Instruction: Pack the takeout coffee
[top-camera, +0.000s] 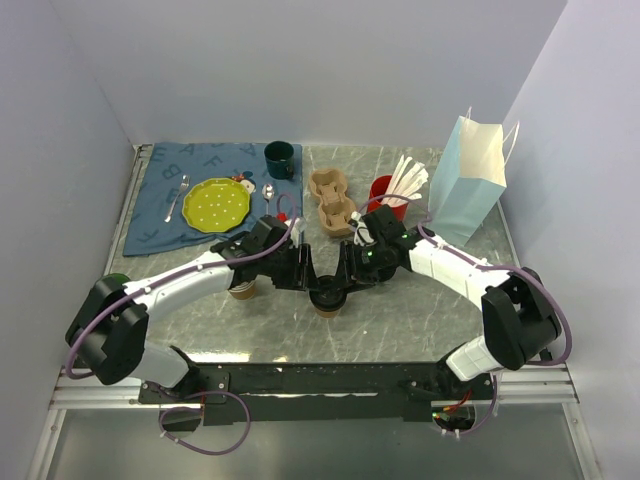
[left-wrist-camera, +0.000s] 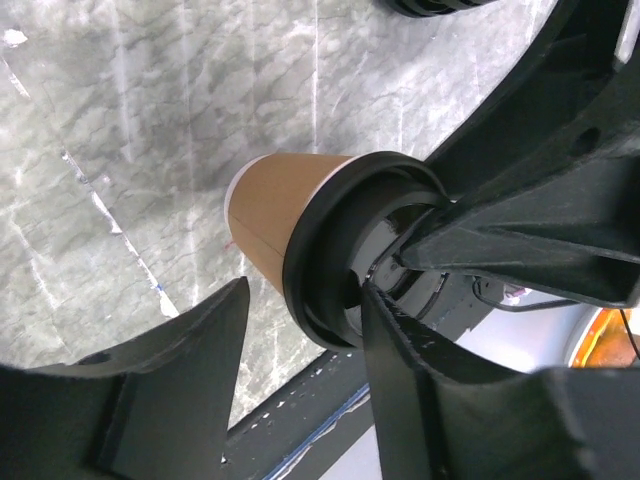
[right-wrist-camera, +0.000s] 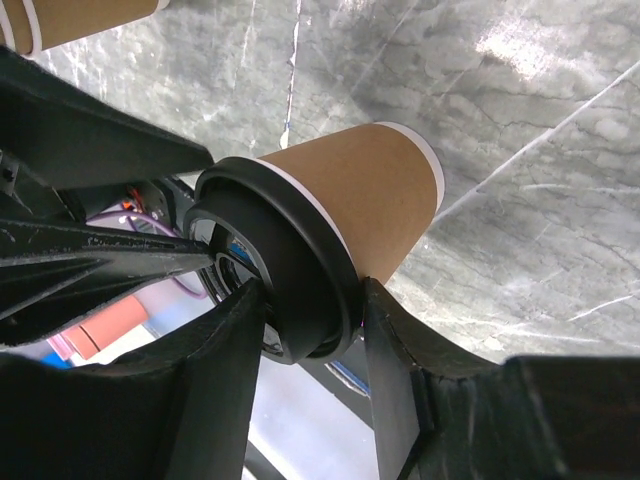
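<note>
**Two grippers meet at one lidded cup**

The right gripper has its jaws partway closed. A finger presses on either side of the takeout coffee, a small brown kraft paper cup with a round black plastic lid, right at the lid's rim. The left gripper comes at the same lid from the opposite side with its jaws about half open. One finger lies against the rim, and a strip of tabletop shows between the other finger and the lid, so it has no grip.

The coffee sits between the two arms, over the grey marble-patterned table and toward its near edge. I cannot tell whether its base rests on the surface. Just beside it, under the left arm, stands a stack of lidless brown paper cups. Farther back are a moulded pulp cup carrier, a red cup of white stirrers and, at the right, a tall light blue paper bag.
</note>
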